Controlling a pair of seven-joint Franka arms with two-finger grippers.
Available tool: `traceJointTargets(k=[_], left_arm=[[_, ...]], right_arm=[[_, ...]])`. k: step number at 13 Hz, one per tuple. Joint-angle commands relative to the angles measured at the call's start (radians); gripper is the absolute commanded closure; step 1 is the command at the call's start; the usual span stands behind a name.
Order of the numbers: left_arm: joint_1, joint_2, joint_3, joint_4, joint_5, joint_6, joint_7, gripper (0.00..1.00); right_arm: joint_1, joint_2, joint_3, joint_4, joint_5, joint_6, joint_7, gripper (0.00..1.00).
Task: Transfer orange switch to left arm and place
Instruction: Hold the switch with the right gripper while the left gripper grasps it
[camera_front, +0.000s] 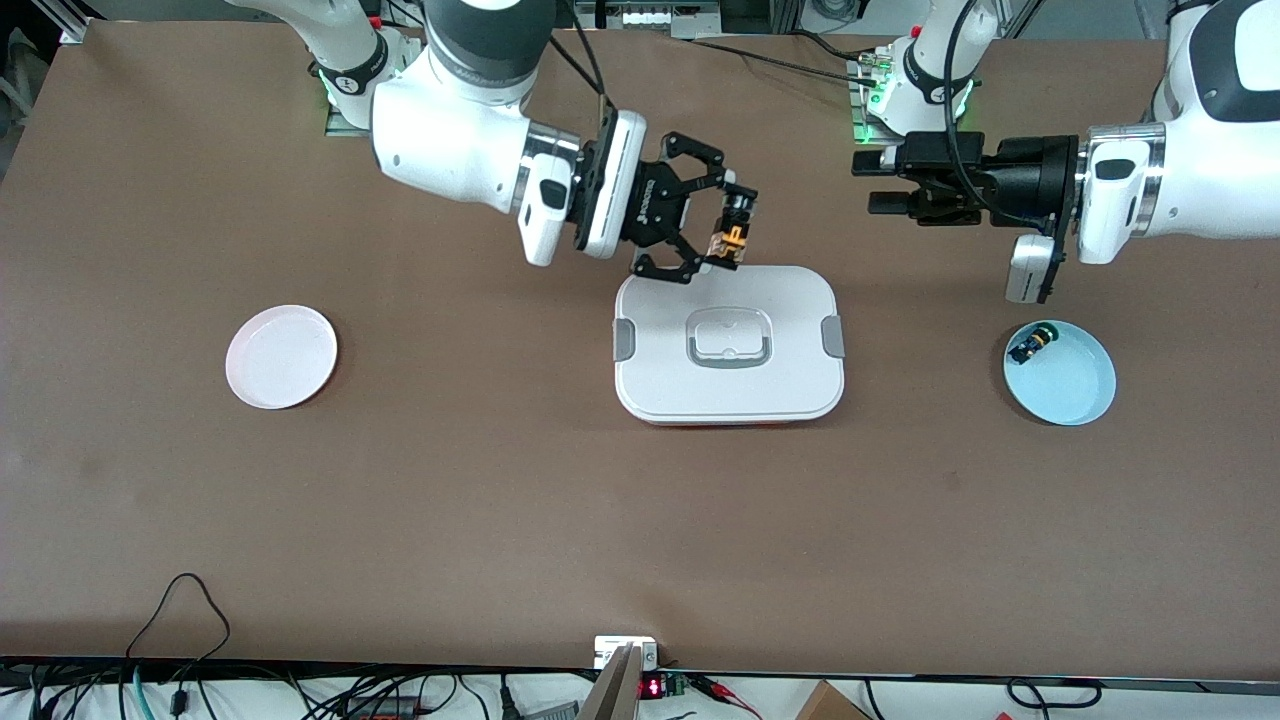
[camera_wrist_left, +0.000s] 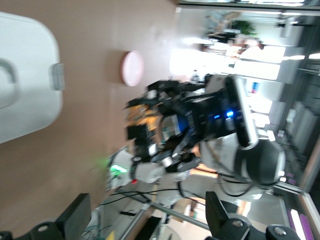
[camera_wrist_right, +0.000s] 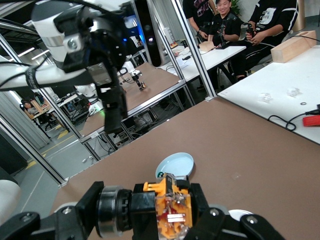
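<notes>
My right gripper (camera_front: 733, 230) is shut on the orange switch (camera_front: 737, 233) and holds it in the air over the edge of the white box (camera_front: 728, 345) that lies nearest the robot bases. In the right wrist view the switch (camera_wrist_right: 170, 210) sits between the jaws of my right gripper (camera_wrist_right: 147, 214), silvery end to one side. My left gripper (camera_front: 873, 186) is open and empty, up in the air, pointing at the right gripper from the left arm's end. In the left wrist view, my left gripper (camera_wrist_left: 148, 220) faces the right gripper holding the switch (camera_wrist_left: 142, 117).
A pale blue plate (camera_front: 1085, 390) toward the left arm's end holds a small black piece with blue and yellow-green parts (camera_front: 1032, 345). A pink plate (camera_front: 281, 357) lies toward the right arm's end. The box stands mid-table between the plates.
</notes>
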Motion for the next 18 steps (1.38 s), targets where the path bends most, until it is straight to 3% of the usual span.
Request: traceJointTargets(k=[1, 5, 13, 14, 17, 18], left_arm=[[0.0, -0.011, -0.026, -0.095, -0.148, 0.072, 0.11, 0.0], [0.001, -0.028, -0.069, -0.224, -0.33, 0.142, 0.178, 0.0], [-0.002, -0.036, -0.106, -0.303, -0.33, 0.177, 0.233, 0.01], [0.004, -0.035, -0.13, -0.304, -0.333, 0.194, 0.233, 0.07], [0.004, -0.036, -0.133, -0.303, -0.35, 0.212, 0.237, 0.48], [0.004, -0.035, -0.133, -0.303, -0.351, 0.212, 0.239, 0.56]], right_arm=[[0.044, 0.011, -0.005, 0.04, 0.038, 0.052, 0.02, 0.79], [0.071, 0.017, -0.005, 0.04, 0.052, 0.086, 0.02, 0.79], [0.075, 0.033, -0.005, 0.066, 0.052, 0.09, 0.044, 0.78], [0.075, 0.033, -0.005, 0.066, 0.052, 0.09, 0.044, 0.78], [0.073, 0.033, -0.005, 0.066, 0.052, 0.09, 0.046, 0.78], [0.073, 0.033, -0.005, 0.066, 0.052, 0.09, 0.047, 0.78]])
